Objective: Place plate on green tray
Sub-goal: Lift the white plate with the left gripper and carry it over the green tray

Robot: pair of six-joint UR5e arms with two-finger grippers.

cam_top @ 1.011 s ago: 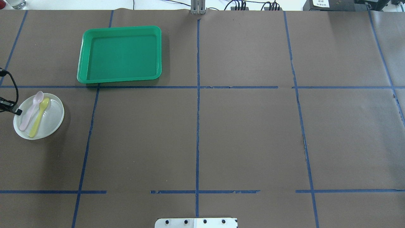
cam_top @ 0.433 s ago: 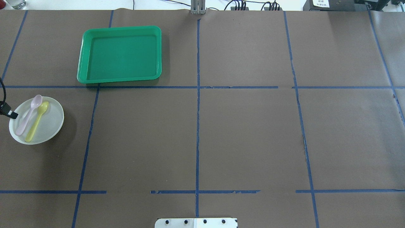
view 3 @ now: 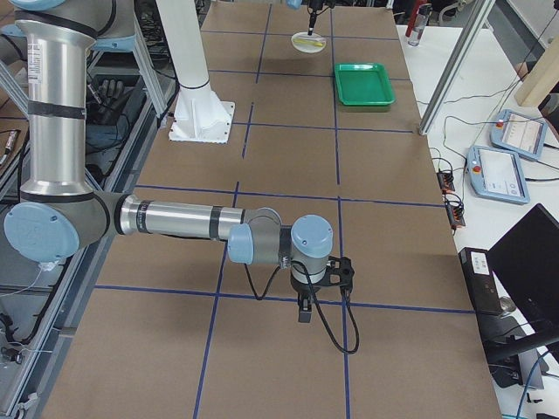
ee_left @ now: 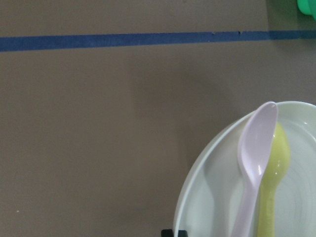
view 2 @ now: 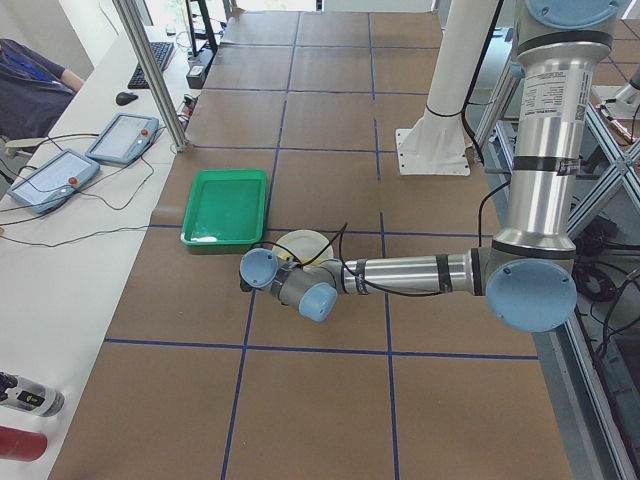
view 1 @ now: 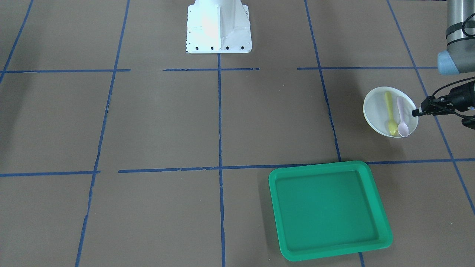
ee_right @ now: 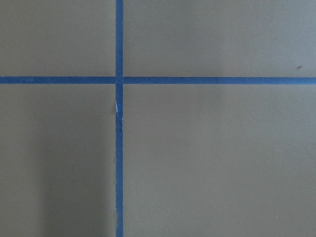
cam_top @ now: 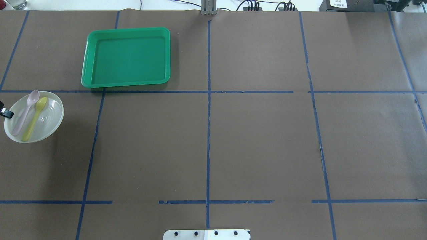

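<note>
Brown table (cam_top: 260,140) — plate (cam_top: 50,116) rim clamped in left pincer (cam_top: 7,114), apart from green tray (cam_top: 85,63).

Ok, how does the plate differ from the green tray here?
The plate is round and whitish; the green tray is squarish, green and much larger. The plate carries a pink spoon and a yellow spoon; the tray is empty. The left gripper holds the plate's rim; nothing touches the tray. Both have raised rims.
</note>
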